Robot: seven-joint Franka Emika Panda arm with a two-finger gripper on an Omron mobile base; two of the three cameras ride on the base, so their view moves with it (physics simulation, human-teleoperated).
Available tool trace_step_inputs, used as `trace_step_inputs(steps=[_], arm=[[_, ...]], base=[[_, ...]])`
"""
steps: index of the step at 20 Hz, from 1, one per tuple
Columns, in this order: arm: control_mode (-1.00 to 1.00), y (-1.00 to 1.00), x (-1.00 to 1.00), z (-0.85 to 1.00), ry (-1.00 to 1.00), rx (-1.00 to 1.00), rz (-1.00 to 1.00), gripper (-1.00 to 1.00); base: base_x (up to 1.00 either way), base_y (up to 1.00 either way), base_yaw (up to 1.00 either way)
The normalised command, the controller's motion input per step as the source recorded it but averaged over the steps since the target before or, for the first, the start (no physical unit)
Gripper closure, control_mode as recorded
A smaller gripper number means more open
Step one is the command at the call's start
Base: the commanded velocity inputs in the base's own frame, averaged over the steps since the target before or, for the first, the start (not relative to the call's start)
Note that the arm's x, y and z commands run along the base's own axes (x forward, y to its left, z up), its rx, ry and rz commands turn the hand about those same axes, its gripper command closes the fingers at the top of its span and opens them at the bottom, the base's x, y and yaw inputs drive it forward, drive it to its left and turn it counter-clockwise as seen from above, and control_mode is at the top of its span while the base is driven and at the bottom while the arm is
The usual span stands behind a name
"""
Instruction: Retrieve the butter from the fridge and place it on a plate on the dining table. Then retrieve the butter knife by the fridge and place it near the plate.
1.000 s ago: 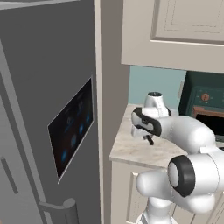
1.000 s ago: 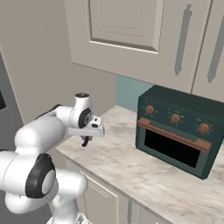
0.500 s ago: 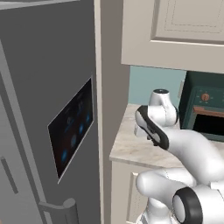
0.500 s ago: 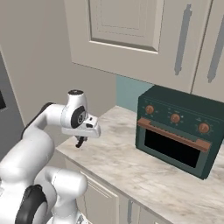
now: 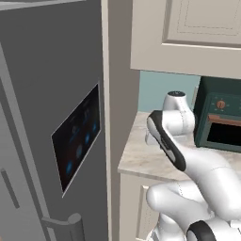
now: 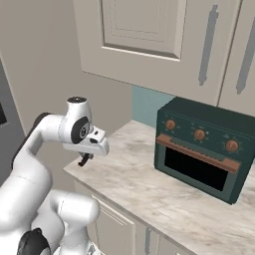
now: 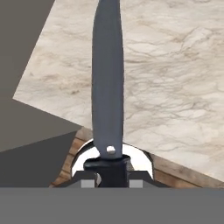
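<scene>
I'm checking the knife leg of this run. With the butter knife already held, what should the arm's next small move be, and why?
Probably lift and draw back from the counter. In the hand view the gripper has its jaws shut on the butter knife, whose blade sticks out over the marbled top, so the pick looks done. Neither plate nor table is in sight, so clearing the counter edge comes before carrying it away.

The fridge (image 5: 47, 122) runs off the left, top and bottom edges of the left base view. The butter knife (image 7: 107, 87) has its tip cut off at the top of the hand view, and its handle is mostly hidden at the bottom. In the right base view the knife is too small to make out.
</scene>
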Motion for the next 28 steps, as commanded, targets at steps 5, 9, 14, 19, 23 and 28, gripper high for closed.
trace_step_inputs(steps=[5,9,14,19,23,28], arm=[[-1.00,0.11,-0.40,0.03,0.00,0.00,-0.03,1.00],[-1.00,0.09,-0.40,0.00,0.00,0.00,-0.01,1.00],[-1.00,0.01,-0.29,0.04,0.00,0.00,0.00,1.00],[-1.00,0.00,-0.18,0.05,0.00,0.00,0.00,1.00],[-1.00,0.00,-0.04,0.01,0.00,0.00,-0.03,1.00],[-1.00,0.00,0.00,0.00,0.00,0.00,-0.01,1.00]], base=[[0.00,0.00,0.00],[0.00,0.00,0.00],[0.00,0.00,0.00],[0.00,0.00,0.00],[0.00,0.00,0.00],[0.00,0.00,0.00]])
